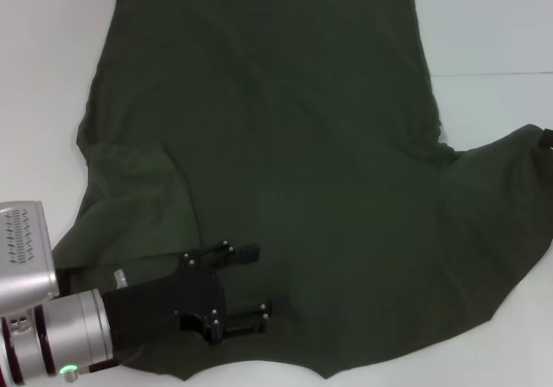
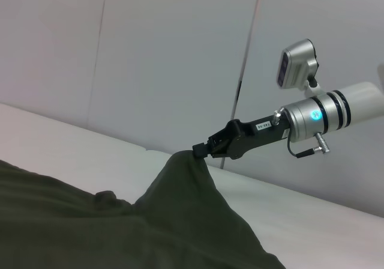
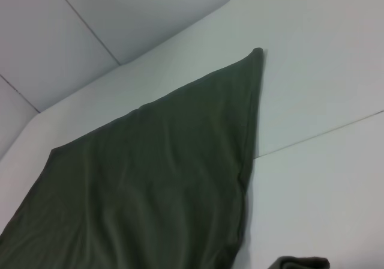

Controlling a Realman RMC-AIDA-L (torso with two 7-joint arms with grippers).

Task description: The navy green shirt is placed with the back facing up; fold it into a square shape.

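The navy green shirt lies spread across most of the head view, from its straight hem at the top of the frame down to the lower edge. Its left sleeve is folded inward over the body at the middle left, and its right sleeve stretches out to the right edge of the frame, where the cloth rises in a peak.

The left gripper sits low over the shirt in the lower left of the head view, its two black fingers spread wide apart with nothing between them, pointing toward the frame's right. The right gripper shows in the left wrist view just right of centre, its black fingers closed on the tip of the sleeve and holding that cloth lifted into a tent.

The white table carries a thin seam line running across it at the upper right. Behind the table stands a pale grey wall of flat panels with narrow dark joints between them
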